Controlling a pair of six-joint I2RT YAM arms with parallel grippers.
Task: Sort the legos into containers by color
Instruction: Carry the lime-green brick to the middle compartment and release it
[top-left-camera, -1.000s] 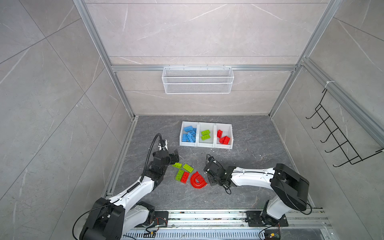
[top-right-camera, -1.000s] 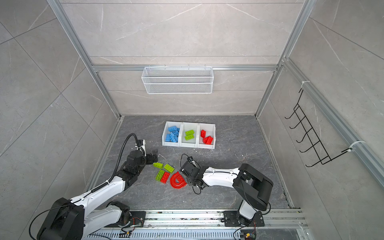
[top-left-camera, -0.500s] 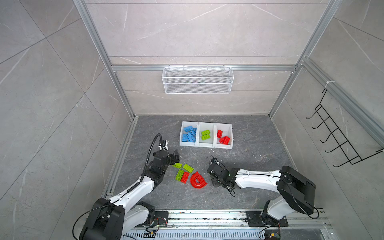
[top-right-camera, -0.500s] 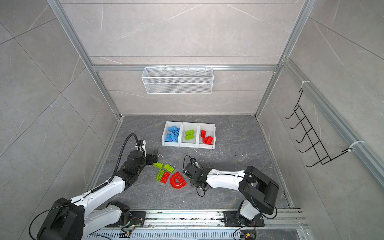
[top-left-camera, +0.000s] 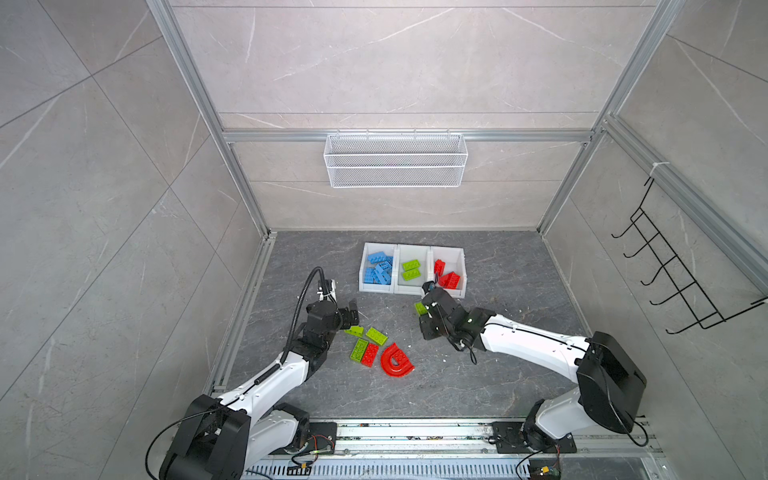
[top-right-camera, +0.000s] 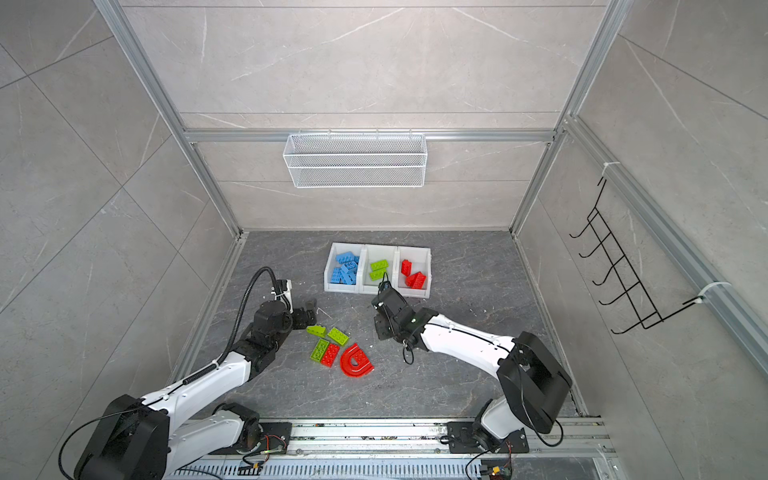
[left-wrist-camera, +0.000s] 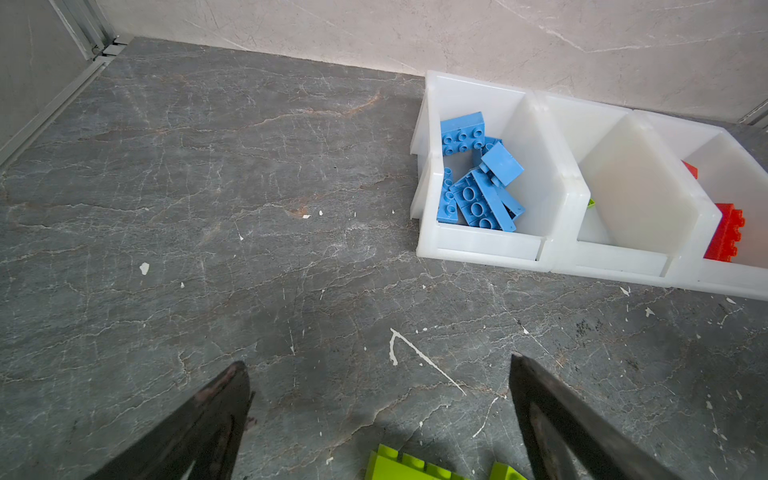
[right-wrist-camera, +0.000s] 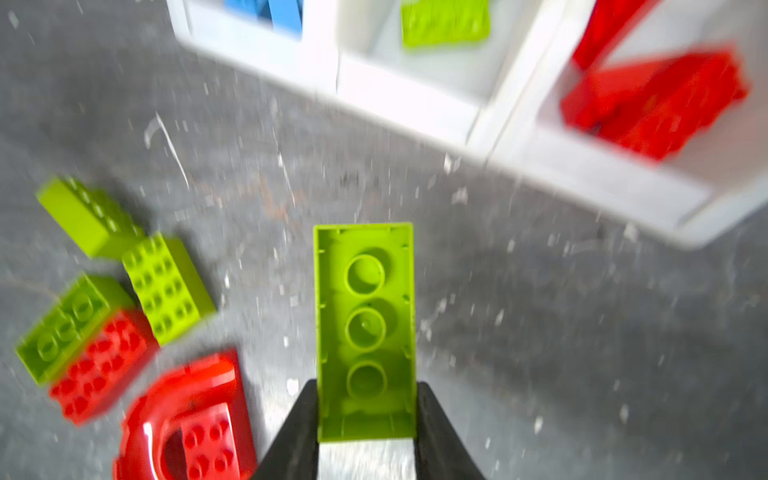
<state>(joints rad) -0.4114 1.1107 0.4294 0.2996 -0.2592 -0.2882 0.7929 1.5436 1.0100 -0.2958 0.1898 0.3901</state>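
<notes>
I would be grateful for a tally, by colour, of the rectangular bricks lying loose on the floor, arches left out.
Green bricks: 3
Red brick: 1
Total: 4

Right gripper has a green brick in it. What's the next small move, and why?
Probably carry it over the middle container, then release. The right gripper is shut on the lime brick and sits just short of that container, which already holds some other green bricks.

Robot lab test cell, aluminium frame (top-left-camera: 291, 136), grey tiled walls (top-left-camera: 395, 62), wire basket (top-left-camera: 395, 166), mounting rail (top-left-camera: 415, 432) at the front
</notes>
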